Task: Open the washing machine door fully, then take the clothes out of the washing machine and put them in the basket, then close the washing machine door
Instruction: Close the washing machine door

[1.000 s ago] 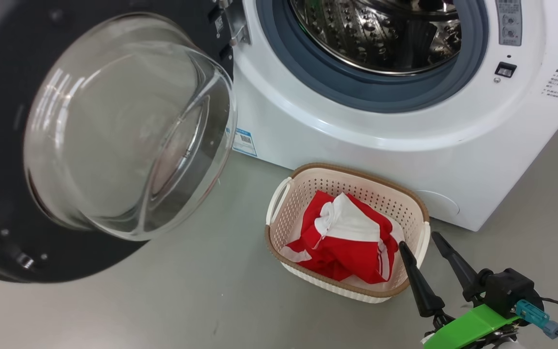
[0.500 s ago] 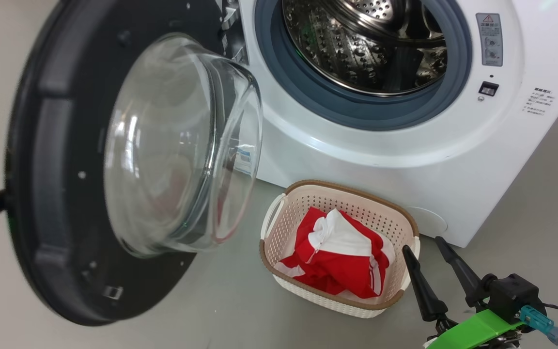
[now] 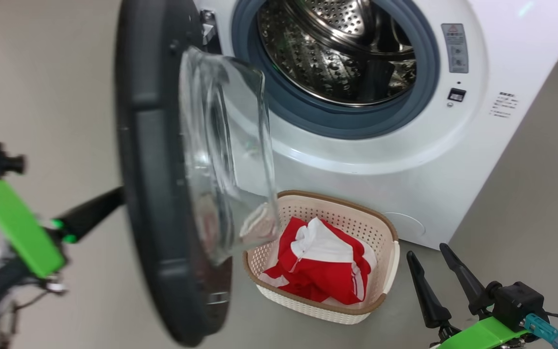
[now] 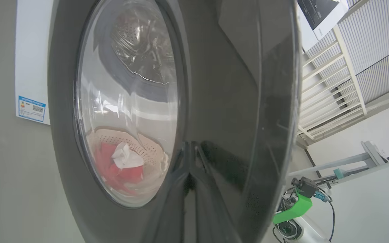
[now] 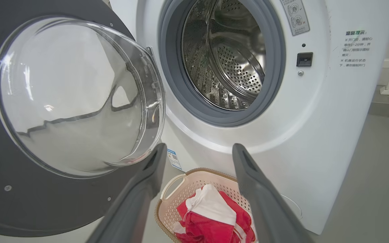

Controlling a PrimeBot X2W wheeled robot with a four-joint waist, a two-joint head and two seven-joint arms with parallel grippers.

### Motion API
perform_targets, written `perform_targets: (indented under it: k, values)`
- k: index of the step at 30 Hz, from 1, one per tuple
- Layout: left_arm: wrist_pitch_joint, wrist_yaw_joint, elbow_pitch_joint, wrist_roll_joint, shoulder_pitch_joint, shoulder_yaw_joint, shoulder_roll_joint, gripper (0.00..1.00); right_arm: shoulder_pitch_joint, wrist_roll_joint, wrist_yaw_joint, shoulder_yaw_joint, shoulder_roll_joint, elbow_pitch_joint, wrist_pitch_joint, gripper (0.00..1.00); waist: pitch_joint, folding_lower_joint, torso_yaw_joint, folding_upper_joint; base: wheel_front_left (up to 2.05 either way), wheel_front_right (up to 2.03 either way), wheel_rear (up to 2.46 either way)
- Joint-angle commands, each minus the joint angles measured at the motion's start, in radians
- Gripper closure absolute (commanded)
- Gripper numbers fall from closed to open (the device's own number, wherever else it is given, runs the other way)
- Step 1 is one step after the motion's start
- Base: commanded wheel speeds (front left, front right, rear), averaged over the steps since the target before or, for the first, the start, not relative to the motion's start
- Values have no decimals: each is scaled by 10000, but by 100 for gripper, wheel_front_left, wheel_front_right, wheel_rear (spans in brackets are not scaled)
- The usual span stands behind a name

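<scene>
left wrist: door (image 4: 241, 101) outer face, shut left claw (image 4: 191, 152) pressing it. right wrist: steel drum (image 5: 228, 60), right claw (image 5: 199, 148) wide open, empty. basket (image 3: 308, 305) holds clothes (image 3: 322, 271).

Glossy black washing machine door (image 4: 235, 101) with clear glass, shiny perforated steel drum (image 3: 327, 63), plastic basket (image 3: 347, 217), cloth clothes (image 3: 322, 276)

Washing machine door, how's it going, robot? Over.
Left pincer shut, pressed on the door from outside. Right pincer open, empty. Door half shut; red clothes in basket. Nothing seen blocking the drum.
</scene>
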Motion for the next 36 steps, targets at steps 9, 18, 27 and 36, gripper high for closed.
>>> perform_targets:
  k: [9, 18, 27, 36]
  values:
    - [-1813, -73, -586, 1109, -760, -1257, -742, 100, -97, 66, 62, 104, -17, -331, -65, 0, 85, 0, -376, -1, 0, 0, 0]
    - [-3760, -73, 451, 2267, -2176, -3050, -1539, 100, -332, -3, 62, 147, 30, -312, -65, 0, 400, 0, -814, -1, 0, 0, 0]
    - [-5340, -73, 1587, 2345, -3474, -4270, -1963, 100, -565, -115, 62, 96, 110, -360, -65, 0, 814, 0, -1528, -1, 0, 0, 0]
    - [-6950, -73, 2529, 2241, -4712, -5118, -2063, 100, -954, -274, 62, -4, 246, -494, -65, 0, 1487, 0, -2265, -1, 0, 0, 0]
